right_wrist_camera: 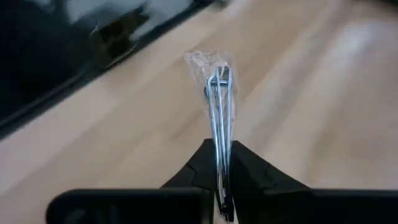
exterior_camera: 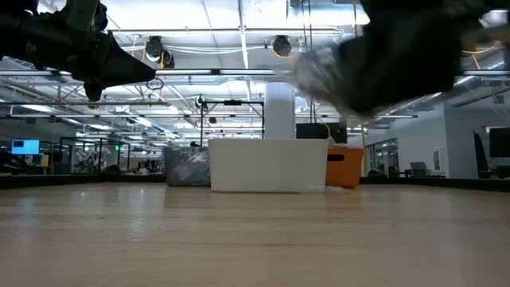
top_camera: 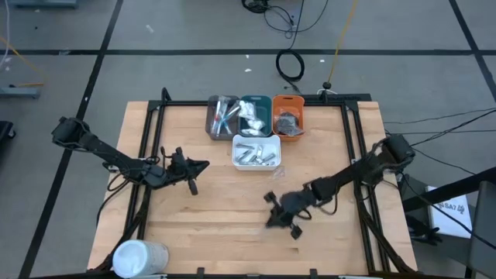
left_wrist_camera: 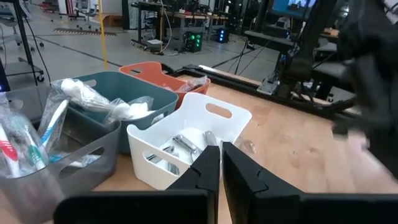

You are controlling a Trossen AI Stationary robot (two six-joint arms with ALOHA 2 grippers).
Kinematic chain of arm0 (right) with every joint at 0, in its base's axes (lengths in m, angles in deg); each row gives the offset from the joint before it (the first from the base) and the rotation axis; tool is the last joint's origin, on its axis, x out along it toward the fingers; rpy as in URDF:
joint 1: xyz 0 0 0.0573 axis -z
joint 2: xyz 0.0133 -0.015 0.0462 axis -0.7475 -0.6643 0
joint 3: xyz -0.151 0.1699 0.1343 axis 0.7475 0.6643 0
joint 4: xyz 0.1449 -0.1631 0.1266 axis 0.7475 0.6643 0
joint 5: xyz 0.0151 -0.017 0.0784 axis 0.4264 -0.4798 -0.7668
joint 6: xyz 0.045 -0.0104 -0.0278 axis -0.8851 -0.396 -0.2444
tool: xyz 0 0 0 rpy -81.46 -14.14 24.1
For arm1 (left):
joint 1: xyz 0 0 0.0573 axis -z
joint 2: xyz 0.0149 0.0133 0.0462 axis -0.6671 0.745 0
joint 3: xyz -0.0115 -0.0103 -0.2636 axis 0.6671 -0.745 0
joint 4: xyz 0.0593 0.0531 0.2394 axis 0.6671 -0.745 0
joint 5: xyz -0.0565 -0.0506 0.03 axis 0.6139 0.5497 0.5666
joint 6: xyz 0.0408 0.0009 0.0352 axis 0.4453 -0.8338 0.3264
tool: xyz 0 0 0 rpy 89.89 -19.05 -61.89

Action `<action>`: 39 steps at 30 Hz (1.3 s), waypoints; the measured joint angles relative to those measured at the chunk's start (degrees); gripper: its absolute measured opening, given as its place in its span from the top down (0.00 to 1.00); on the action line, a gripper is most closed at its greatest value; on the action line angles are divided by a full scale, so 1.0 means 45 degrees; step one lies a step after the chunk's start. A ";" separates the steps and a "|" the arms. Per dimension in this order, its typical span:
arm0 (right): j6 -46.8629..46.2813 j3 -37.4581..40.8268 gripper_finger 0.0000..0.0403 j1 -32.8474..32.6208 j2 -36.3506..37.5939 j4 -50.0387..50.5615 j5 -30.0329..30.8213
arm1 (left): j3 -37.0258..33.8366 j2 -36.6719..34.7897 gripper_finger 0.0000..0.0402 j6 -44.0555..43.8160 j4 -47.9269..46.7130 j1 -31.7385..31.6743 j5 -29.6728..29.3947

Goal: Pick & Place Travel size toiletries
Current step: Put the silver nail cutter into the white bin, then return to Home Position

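Pale matt wood table (top_camera: pixel 232 209); shiny metal item (right_wrist_camera: pixel 219 112) in crinkled clear plastic wrap; smooth white plastic tray (left_wrist_camera: pixel 186 134).

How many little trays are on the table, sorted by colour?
Grey tray: 1
Teal tray: 1
Orange tray: 1
White tray: 1
Total: 4 trays

Trays at the table's far edge, arms in front of them.
Three trays (top_camera: pixel 252 116) sit in a row at the table's (top_camera: pixel 225 209) far edge; a fourth tray (top_camera: pixel 256 152) sits before them; a cylinder (top_camera: pixel 139 257) lies at the near-left corner.
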 joint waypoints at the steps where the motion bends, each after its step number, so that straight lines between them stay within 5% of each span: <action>1: 0.0004 -0.0007 0.96 0.0300 0.0358 0.0015 0.0069 | 0.0000 0.0002 0.97 0.0003 -0.0062 0.0000 -0.0003; 8: 0.0281 -0.0007 0.96 0.3125 0.2393 -0.0050 0.1054 | 0.0000 0.0000 0.99 0.0013 -0.0219 0.0000 0.0000; 19: -0.1556 0.0254 0.94 0.7606 0.2246 0.0329 0.0510 | 0.0000 0.0000 0.95 0.0095 -0.0216 0.0000 -0.0005; 23: -0.1807 0.0631 0.87 0.8180 0.2290 0.0175 -0.0711 | 0.0000 0.0001 0.97 0.0173 -0.0211 0.0000 0.0000; 39: -0.2822 0.1319 0.67 0.8349 0.2314 -0.0493 -0.0687 | 0.0000 0.0005 0.96 0.0441 -0.0228 0.0000 -0.0010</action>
